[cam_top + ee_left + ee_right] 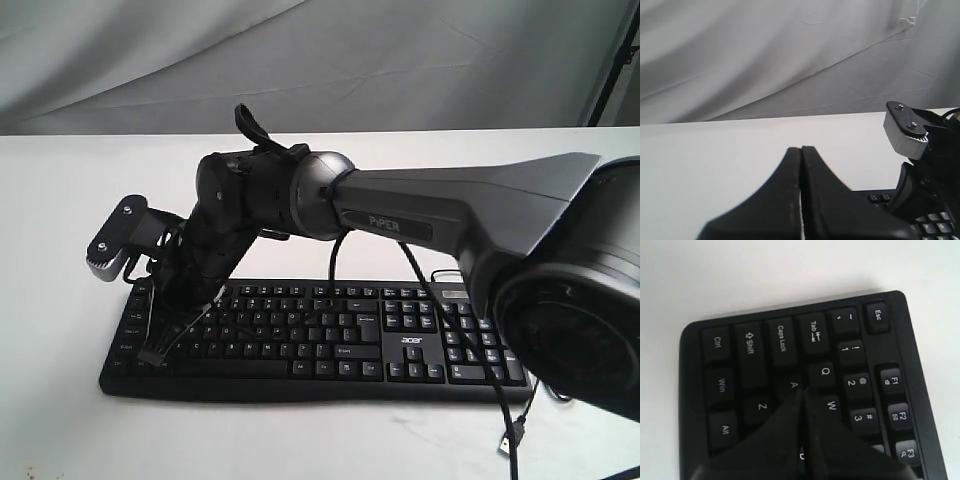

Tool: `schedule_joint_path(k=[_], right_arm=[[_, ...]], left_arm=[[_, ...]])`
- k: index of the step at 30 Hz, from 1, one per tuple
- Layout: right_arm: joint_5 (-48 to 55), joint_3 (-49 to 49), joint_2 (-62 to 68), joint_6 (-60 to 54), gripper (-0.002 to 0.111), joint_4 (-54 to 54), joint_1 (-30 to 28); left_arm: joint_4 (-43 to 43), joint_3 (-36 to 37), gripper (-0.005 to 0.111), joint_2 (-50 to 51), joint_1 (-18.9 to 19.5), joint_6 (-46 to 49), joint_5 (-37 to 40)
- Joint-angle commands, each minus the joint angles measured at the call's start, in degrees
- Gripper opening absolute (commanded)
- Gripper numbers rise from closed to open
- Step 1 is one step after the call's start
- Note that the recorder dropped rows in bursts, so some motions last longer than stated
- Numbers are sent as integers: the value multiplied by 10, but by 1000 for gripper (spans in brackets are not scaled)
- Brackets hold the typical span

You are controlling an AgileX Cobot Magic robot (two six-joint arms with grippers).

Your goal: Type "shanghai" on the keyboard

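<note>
The black keyboard [400, 345] lies along the white table, with its "acer" logo by the number pad. My right arm reaches across it to its left end. There the right gripper [168, 292] points down onto the letter keys. In the right wrist view this gripper [802, 391] is shut with nothing in it, and its tips rest at the edge of the A key [793, 384], beside Q and W. The left gripper [801, 149] is shut and empty. It is held level, well short of the keyboard. I cannot find it in the exterior view.
A black USB cable [516, 425] trails off the keyboard's right end toward the table's front. The right arm's grey wrist camera [905, 131] sits well away from the left gripper. Grey cloth [320, 60] hangs behind the white table [60, 420].
</note>
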Motion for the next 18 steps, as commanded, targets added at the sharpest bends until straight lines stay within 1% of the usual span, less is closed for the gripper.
schedule_joint_path(k=[1,18], right_arm=[[-7,3,5,-8,0,12,1],[6,4,19,-10,0,18,1]], left_arm=[[0,1,0,-1,-4,-2,-3],[0,1,0,-1,-4,-2,-3]])
